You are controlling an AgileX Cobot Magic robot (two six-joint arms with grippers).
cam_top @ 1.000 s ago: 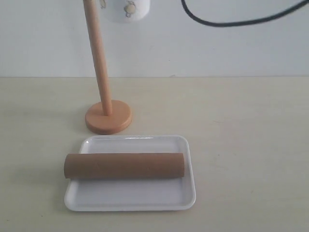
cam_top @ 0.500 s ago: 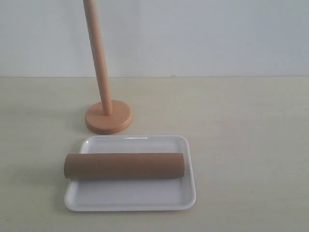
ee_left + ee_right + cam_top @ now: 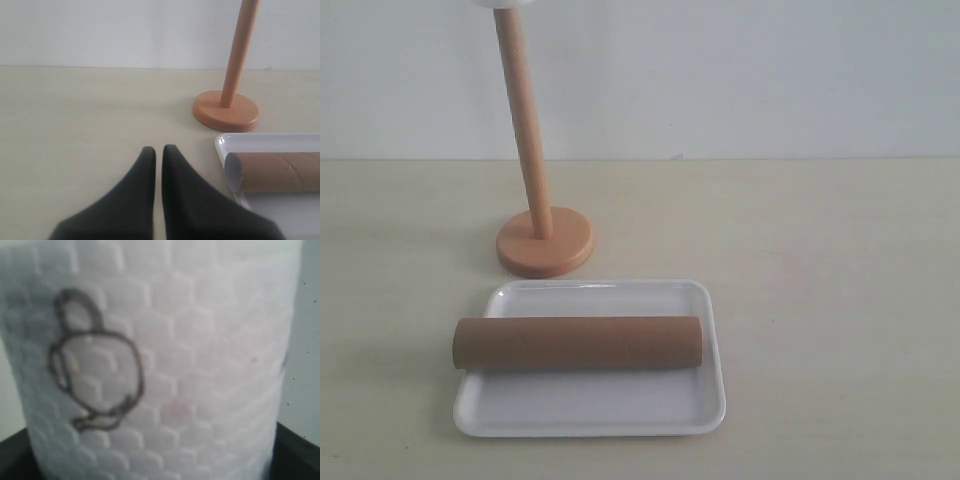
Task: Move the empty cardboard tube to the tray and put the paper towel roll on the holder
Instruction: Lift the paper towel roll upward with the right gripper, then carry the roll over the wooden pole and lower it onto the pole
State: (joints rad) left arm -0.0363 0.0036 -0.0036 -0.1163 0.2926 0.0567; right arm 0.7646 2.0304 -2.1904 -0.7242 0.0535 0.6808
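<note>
Plain pale wall (image 3: 770, 80) at the back, beige tabletop (image 3: 840, 300) up front, that's the whole setup. The tray (image 3: 590, 412) sits near the front edge, and the empty cardboard tube (image 3: 578, 343) lies flat across it, long axis running side to side. Its left end pokes a bit past the tray's rim, and the right end stops just inside the rim. Just behind the tray, close but not touching it, the holder (image 3: 545, 245) stands on its round base, with its pole leaning slightly and running up to the top of the exterior view. At that top edge, right over the pole tip, there's a white sliver that looks like the bottom of the paper towel roll (image 3: 165, 360). I can't tell whether the pole is inside the core. My right tool (image 3: 155, 462) is clamped on the roll: the embossed white paper with a little outlined figure fills the whole right wrist view, with dark bits of the tool hugging it at both lower corners. My left tool (image 3: 159, 152) has its fingers pressed nearly together, just a thin slit between them, gripping nothing. It hangs over bare tabletop just beside the tube's open end and the tray's corner, touching neither.
</note>
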